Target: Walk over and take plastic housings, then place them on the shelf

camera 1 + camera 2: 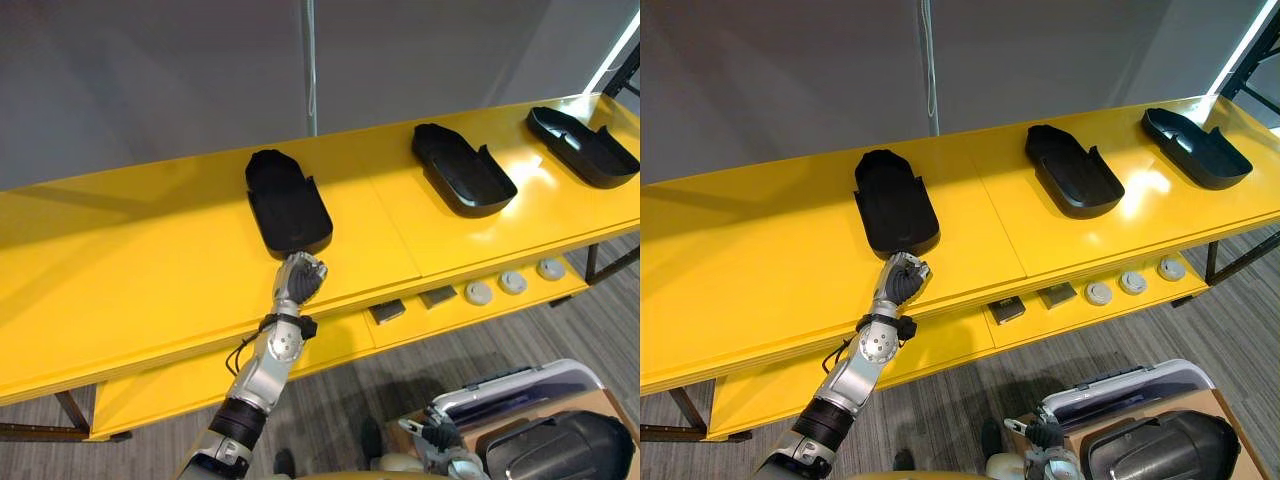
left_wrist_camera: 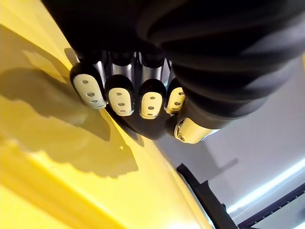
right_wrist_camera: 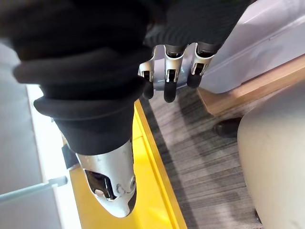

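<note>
left hand (image 1: 300,278) maybe touching housing (image 1: 288,203), discs (image 1: 513,282) below

R hand (image 3: 170,71) hangs w/ fingers loose, nothing in it. Past it: grey floor (image 3: 205,162), yellow shelf (image 3: 150,191), brown box (image 3: 248,90) touching pale tub (image 3: 271,43).

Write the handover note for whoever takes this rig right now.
Left robot hand: at the near end of the left housing on the yellow shelf; cannot tell if it grips.
Right robot hand: open, holding nothing, low by the box.
Done: three housings lie on the shelf, counting the middle housing and right housing.
Left: what looks like another housing lies in the box; fetch and shelve it.
</note>
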